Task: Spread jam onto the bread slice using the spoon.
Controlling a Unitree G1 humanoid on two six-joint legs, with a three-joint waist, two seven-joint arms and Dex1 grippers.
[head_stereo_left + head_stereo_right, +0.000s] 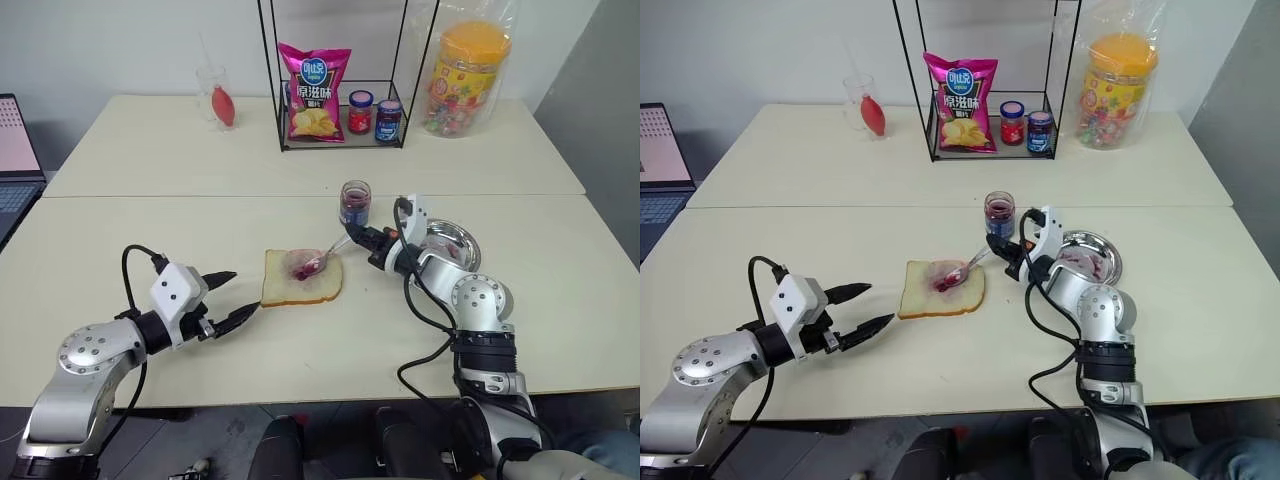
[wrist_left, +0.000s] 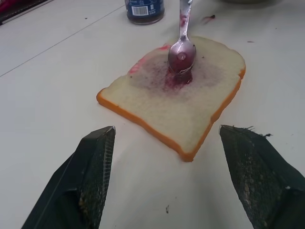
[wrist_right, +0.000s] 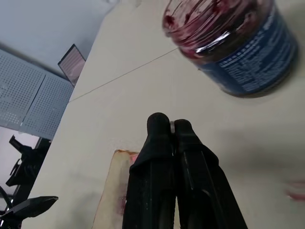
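The bread slice [image 1: 301, 277] lies flat on the table with a purple-red smear at its centre. The spoon [image 2: 182, 50] rests its stained bowl on that smear, and its handle runs up to my right gripper [image 1: 366, 240], which is shut on it. Just behind the right gripper stands the open jam jar [image 1: 354, 203], its glass smeared with dark jam. My left gripper [image 1: 229, 298] hovers open just left of the bread, its two fingers [image 2: 93, 171] spread wide in front of the crust and touching nothing.
A steel plate [image 1: 462, 240] with jam smears lies behind my right arm. A wire rack [image 1: 340, 145] at the back holds a crisps bag [image 1: 313, 92], a red jar [image 1: 360, 112] and a blue-lidded jar [image 1: 388, 119]. A sweets tub [image 1: 465, 78] stands back right, a laptop [image 1: 15, 160] far left.
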